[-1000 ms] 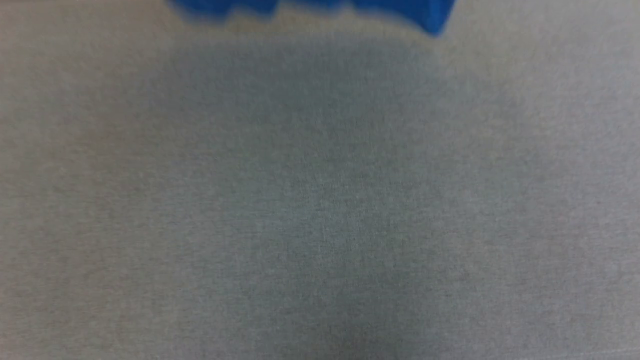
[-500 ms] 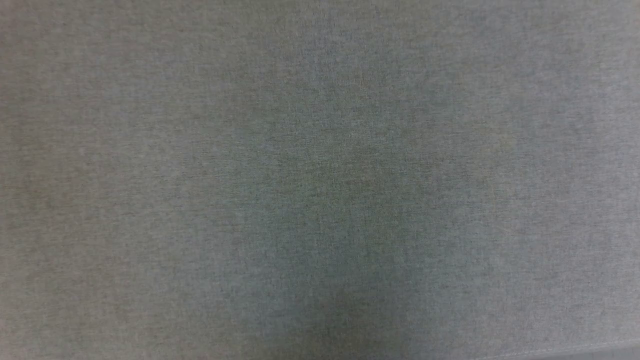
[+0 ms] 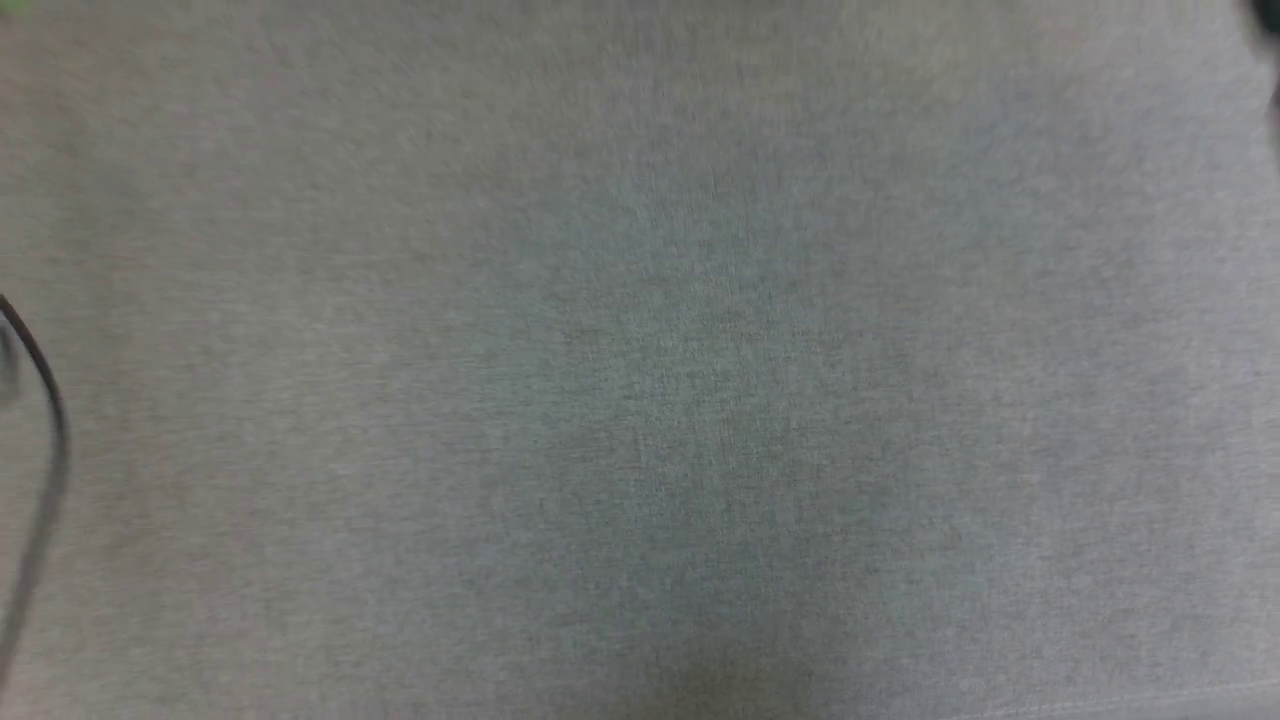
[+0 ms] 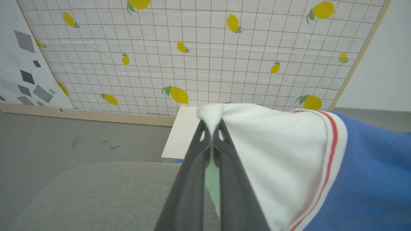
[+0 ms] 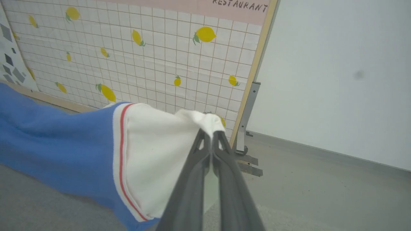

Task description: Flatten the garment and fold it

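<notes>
The garment [image 4: 369, 173] is a royal-blue shirt with white sleeves and red-striped white trim, held up in the air between both arms. In the left wrist view my left gripper [image 4: 211, 126] is shut on the tip of one white sleeve [image 4: 276, 150], and the blue body runs off to the right. Seen from the right wrist, my right gripper [image 5: 211, 134] is shut on the other white sleeve [image 5: 154, 150], with the garment [image 5: 48, 144] stretching away to the left.
The head view looks down on the grey fabric tabletop [image 3: 640, 400], with a thin dark cable [image 3: 45, 430] at its left edge. Beyond the table stand a lemon-print grid panel [image 4: 205, 54], a small white board [image 4: 179, 134], grey floor [image 5: 321, 179] and a white wall [image 5: 337, 70].
The head view has shifted: the blue garment edge seen at the top a second ago has gone out of frame, and a dark cable now shows at the left.
</notes>
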Controlling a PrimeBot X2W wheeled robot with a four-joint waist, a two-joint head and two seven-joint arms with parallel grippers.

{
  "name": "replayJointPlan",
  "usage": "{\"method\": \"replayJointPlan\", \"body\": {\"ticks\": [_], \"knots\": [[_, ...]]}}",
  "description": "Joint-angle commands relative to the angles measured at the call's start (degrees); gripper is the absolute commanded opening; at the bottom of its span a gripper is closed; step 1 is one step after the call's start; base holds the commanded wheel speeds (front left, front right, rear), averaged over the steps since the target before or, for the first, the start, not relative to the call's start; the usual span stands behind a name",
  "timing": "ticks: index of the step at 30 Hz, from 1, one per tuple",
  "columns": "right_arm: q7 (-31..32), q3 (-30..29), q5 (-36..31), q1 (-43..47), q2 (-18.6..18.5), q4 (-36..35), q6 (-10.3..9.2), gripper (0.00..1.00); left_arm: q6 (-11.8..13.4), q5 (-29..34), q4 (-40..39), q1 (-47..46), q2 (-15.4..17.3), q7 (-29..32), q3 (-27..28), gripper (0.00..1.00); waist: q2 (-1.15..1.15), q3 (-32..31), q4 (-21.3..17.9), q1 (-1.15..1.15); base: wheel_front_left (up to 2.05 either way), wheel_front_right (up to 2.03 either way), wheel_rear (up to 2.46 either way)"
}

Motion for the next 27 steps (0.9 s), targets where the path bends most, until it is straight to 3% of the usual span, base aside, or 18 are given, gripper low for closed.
{"method": "replayJointPlan", "body": {"ticks": [1, 6, 13, 20, 27], "knots": [[-0.6, 0.5, 1.2, 3.9, -1.0, -2.0, -0.11, 0.0, -0.3, -1.3, -1.2, 4.5, -0.1, -0.7, 0.6, 0.0, 0.68, -6.6, 1.6, 0.0, 0.0, 0.0, 0.0], [0.7, 0.0, 4.2, 19.2, -4.3, -9.7, -0.11, 0.0, 1.2, -3.8, -7.9, 21.0, 0.1, -1.2, 2.2, 0.0, 0.68, -12.4, 2.1, 0.0, 0.0, 0.0, 0.0], [6.5, -7.1, 5.0, 45.3, -5.0, -22.8, -0.11, 0.0, 8.6, -8.9, -26.1, 48.5, 0.7, 1.9, 4.8, 0.0, 0.68, -19.3, 2.1, 0.0, 0.0, 0.0, 0.0], [11.2, -16.8, 2.9, 65.6, 0.5, -32.6, -0.11, 0.0, 16.6, -12.2, -41.6, 68.0, 2.5, 6.2, 7.4, 0.0, 0.68, -22.3, 2.2, 0.0, 0.0, 0.0, 0.0], [16.3, -24.6, 0.7, 81.1, 8.4, -38.5, -0.11, 0.0, 20.7, -13.5, -47.8, 80.3, 3.6, 9.8, 7.0, 0.0, 0.68, -24.6, 2.4, 0.0, 0.0, 0.0, 0.0]]}}
